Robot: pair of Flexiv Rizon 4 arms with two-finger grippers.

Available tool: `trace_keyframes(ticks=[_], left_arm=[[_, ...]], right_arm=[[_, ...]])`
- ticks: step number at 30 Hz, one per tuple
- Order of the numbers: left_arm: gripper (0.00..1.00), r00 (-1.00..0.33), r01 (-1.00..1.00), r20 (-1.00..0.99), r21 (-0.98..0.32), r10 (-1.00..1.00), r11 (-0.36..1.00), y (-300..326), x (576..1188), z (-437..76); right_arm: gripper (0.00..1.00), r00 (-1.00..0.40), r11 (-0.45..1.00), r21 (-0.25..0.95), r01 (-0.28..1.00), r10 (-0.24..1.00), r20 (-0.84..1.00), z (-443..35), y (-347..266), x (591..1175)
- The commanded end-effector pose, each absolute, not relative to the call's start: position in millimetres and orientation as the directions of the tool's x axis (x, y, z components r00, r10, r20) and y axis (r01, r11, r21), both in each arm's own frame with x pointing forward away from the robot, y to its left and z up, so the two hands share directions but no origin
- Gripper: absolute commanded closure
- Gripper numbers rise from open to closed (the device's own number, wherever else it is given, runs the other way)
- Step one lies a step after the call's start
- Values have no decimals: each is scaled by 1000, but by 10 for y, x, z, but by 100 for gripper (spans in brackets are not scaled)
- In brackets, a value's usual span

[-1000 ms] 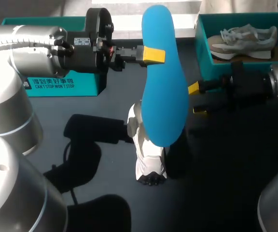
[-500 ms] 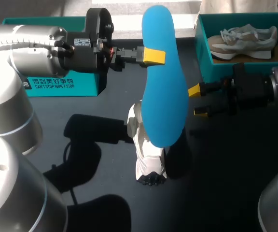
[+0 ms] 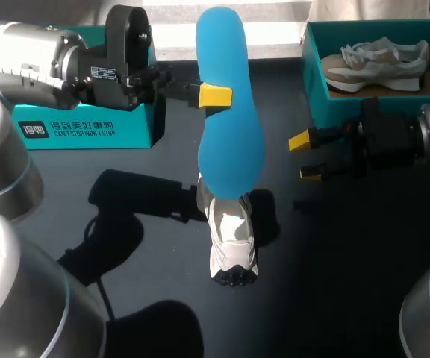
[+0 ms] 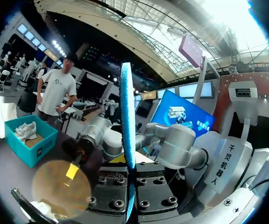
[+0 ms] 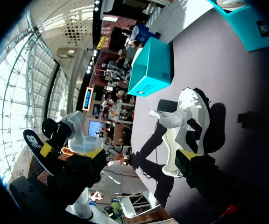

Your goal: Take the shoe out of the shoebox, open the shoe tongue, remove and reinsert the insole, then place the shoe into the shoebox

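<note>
Clamped in the left gripper, the long blue foam insole points lengthwise down at the white sneaker, with the empty, spread-fingered right gripper farther off.

left claw: you have it clamped on the blue insole, held on end above the tabletop.
white shoe: stands on the tabletop below the insole's lower end.
right claw: your fingers are apart, near the insole.
shoebox: at your right, holding 1 grey shoe.
</note>
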State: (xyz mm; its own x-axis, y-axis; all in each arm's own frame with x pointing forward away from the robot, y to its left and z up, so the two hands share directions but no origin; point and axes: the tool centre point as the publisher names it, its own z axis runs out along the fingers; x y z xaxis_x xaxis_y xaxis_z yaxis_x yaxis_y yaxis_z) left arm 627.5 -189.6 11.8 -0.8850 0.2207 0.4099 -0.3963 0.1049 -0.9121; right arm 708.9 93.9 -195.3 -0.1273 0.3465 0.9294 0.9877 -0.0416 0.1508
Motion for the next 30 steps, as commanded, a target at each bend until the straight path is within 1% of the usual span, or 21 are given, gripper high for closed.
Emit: trace_keyframes(ticks=[1, 9, 10, 11, 12, 14, 15, 16, 17, 19, 20, 22, 25, 26, 30], left_arm=[[100, -975, -22, 43, -995, 216, 99, -1872, 6261, 145], [100, -975, -22, 43, -995, 216, 99, -1872, 6261, 145], [100, -981, 74, -57, -993, 183, 87, -1886, 6303, 78], [100, -987, 99, -88, -992, 136, 78, -1892, 6361, 23], [100, -966, 226, -215, -972, 143, 67, -1890, 6398, -40], [100, -954, 292, -287, -955, 88, 52, -1894, 6449, -112], [100, -892, 450, -445, -891, 81, 60, -1898, 6469, -163], [100, -861, 507, -504, -860, 69, 56, -1904, 6481, -195], [100, -798, 603, -600, -797, 56, 39, -1908, 6490, -225], [100, -720, 694, -694, -720, 5, -1, -1920, 6504, -262], [100, -631, 776, -776, -631, -8, -23, -1921, 6515, -292], [100, -520, 853, -854, -519, -6, -52, -1904, 6517, -355], [100, -471, 880, -882, -471, 11, -56, -1874, 6493, -405], [100, -494, 868, -869, -495, 39, -40, -1862, 6485, -429], [100, -494, 868, -869, -495, 39, -40, -1862, 6485, -429]], right_arm=[[0, -126, -42, 150, 988, 348, 929, -1957, 956, 7095], [0, -126, -42, 150, 988, 348, 929, -1957, 956, 7095], [0, -126, -42, 150, 988, 348, 929, -1957, 956, 7095], [0, -126, -42, 150, 988, 348, 929, -1957, 956, 7095], [0, -126, -42, 150, 988, 348, 929, -1957, 956, 7095], [0, -126, -42, 150, 988, 348, 929, -1957, 956, 7095], [0, -126, -42, 150, 988, 348, 929, -1957, 956, 7095], [0, -126, -42, 150, 988, 348, 929, -1957, 956, 7095], [0, -126, -42, 150, 988, 348, 929, -1957, 956, 7095], [0, -126, -42, 150, 988, 348, 929, -1957, 956, 7095], [0, -126, -42, 150, 988, 348, 929, -1957, 956, 7095], [0, -126, -42, 150, 988, 348, 929, -1957, 956, 7095], [0, -126, -42, 150, 988, 348, 929, -1957, 956, 7095], [0, -126, -42, 150, 988, 348, 929, -1957, 956, 7095], [0, -126, -42, 150, 988, 348, 929, -1957, 956, 7095]])
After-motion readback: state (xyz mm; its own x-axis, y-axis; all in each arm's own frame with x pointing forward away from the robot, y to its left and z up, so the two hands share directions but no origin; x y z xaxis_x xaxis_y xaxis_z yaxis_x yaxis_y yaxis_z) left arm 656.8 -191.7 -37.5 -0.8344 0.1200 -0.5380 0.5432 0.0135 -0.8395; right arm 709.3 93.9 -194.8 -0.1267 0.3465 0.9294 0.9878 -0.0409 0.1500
